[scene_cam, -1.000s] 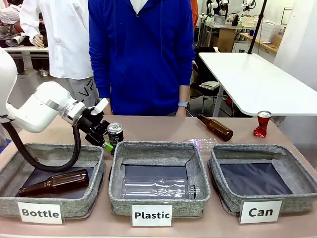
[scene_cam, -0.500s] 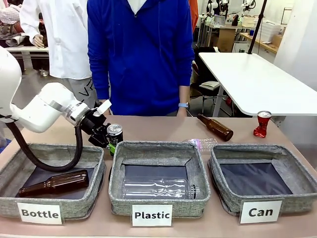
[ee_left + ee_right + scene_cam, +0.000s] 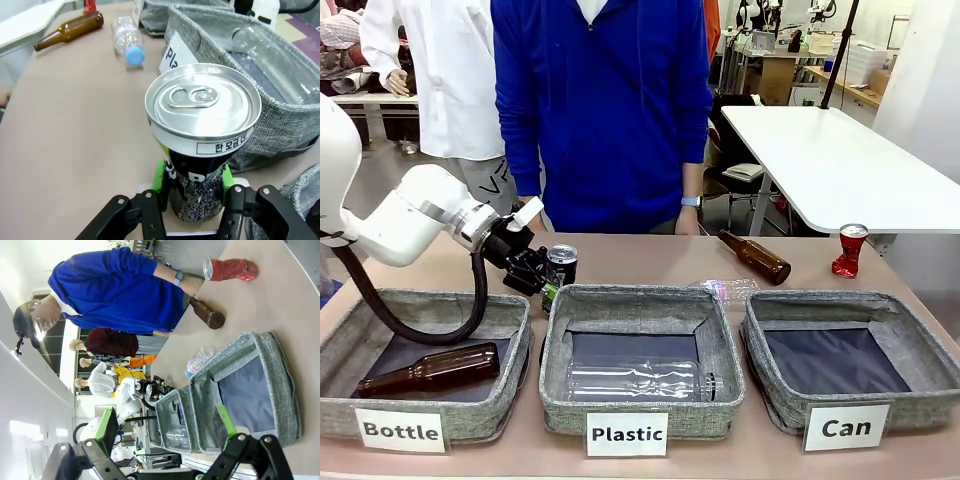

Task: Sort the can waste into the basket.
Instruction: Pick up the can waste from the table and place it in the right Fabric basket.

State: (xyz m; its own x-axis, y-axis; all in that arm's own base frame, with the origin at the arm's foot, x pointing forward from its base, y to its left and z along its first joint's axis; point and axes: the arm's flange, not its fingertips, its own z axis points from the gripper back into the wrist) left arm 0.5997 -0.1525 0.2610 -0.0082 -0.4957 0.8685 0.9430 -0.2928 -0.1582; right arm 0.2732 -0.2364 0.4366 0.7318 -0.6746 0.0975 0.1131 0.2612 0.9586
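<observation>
My left gripper [image 3: 549, 285] is shut on the black can [image 3: 561, 265], held upright just behind the left rim of the "Plastic" basket. In the left wrist view the black can [image 3: 201, 145] with its silver top stands between the green pads [image 3: 160, 176] of my left gripper [image 3: 194, 182]. The red crushed can [image 3: 849, 249] stands at the far right of the table, also seen as the red can [image 3: 230, 269] in the right wrist view. The "Can" basket [image 3: 920, 350] at front right holds nothing; the same basket [image 3: 280, 385] lies below my open right gripper [image 3: 167, 427].
The "Plastic" basket [image 3: 630, 300] holds a clear bottle [image 3: 640, 380]. The "Bottle" basket [image 3: 350, 330] holds a brown bottle [image 3: 430, 368]. Another brown bottle [image 3: 756, 257] and a small clear plastic bottle [image 3: 725, 290] lie on the table. A person in blue [image 3: 605, 110] stands at the far side.
My left gripper has carried the black can a little to the right and slightly up, from beside the "Bottle" basket's corner toward the "Plastic" basket's back-left corner.
</observation>
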